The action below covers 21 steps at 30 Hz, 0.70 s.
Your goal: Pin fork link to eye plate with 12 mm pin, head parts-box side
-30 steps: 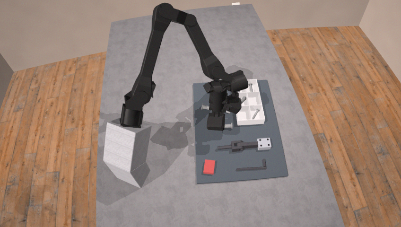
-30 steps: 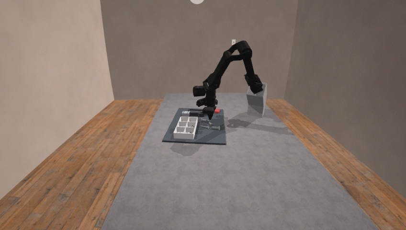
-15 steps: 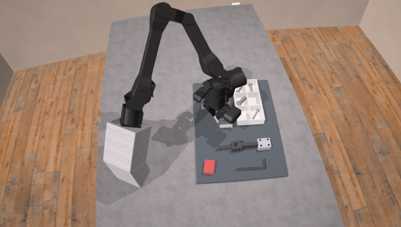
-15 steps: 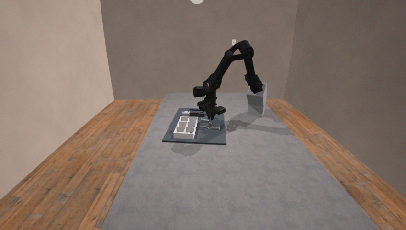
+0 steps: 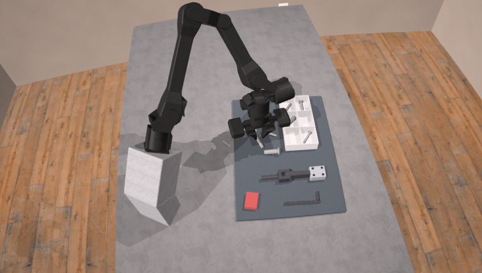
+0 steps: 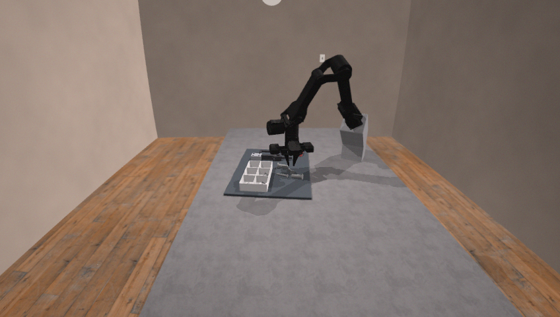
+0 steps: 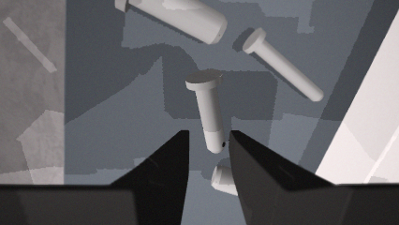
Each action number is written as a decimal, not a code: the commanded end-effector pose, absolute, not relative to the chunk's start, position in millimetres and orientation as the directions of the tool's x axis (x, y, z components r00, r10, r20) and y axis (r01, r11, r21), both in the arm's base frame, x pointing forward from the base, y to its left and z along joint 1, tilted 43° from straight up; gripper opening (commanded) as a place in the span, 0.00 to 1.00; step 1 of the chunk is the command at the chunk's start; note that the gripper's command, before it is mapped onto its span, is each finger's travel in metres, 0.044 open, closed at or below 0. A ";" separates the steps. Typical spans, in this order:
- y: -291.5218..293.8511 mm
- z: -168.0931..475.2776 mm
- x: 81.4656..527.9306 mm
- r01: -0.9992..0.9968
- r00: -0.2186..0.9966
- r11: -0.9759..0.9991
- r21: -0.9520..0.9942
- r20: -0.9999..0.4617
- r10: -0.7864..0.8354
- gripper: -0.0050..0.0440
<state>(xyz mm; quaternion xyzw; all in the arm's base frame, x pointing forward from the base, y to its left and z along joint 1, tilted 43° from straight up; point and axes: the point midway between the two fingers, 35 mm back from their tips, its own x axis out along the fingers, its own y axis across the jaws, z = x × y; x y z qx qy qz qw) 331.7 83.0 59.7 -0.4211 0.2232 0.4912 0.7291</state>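
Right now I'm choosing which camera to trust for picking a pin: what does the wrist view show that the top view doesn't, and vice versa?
Wrist only: the medium pin seen whole, head included, in line with the gap of the open gripper. Top only: the fork link, eye plate, red block and L-shaped bar. Both: the thick pin, the white parts box and the dark mat.
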 end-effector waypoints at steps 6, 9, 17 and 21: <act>85.6 64.3 331.5 -0.865 0.424 -0.006 -0.502 -0.736 0.529 0.30; 85.5 63.4 331.5 -0.865 0.424 -0.006 -0.503 -0.736 0.529 0.30; 93.2 53.6 337.9 -0.865 0.424 -0.007 -0.503 -0.736 0.529 0.30; 93.2 53.9 337.9 -0.865 0.424 -0.007 -0.503 -0.736 0.529 0.30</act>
